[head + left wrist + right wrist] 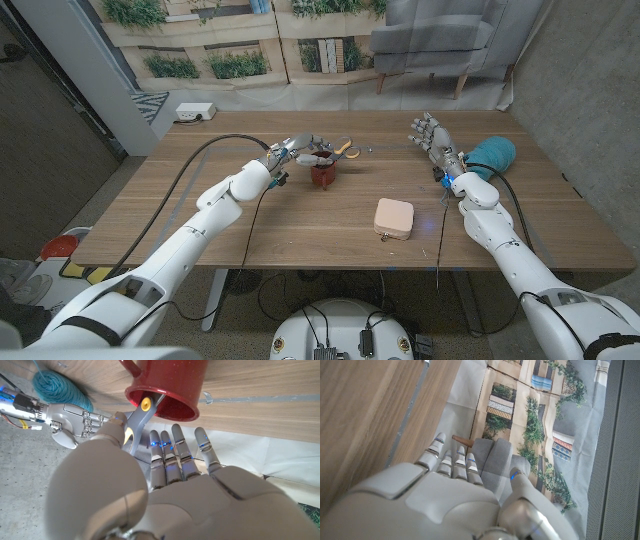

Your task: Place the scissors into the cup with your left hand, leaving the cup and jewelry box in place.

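Head view: one box point(394, 218), pink, lies nearest, in front and to the right of the cup point(323, 174). One red cup near mid-table, one pair of scissors point(335, 150) standing in it, handles sticking out above the rim. Left hand point(296, 150) just left of the cup, fingers spread at the handles; cannot tell if it touches them. Right hand point(433, 137) well right of the cup, fingers spread, holding nothing. One teal yarn ball point(493, 155) just right of the right wrist.
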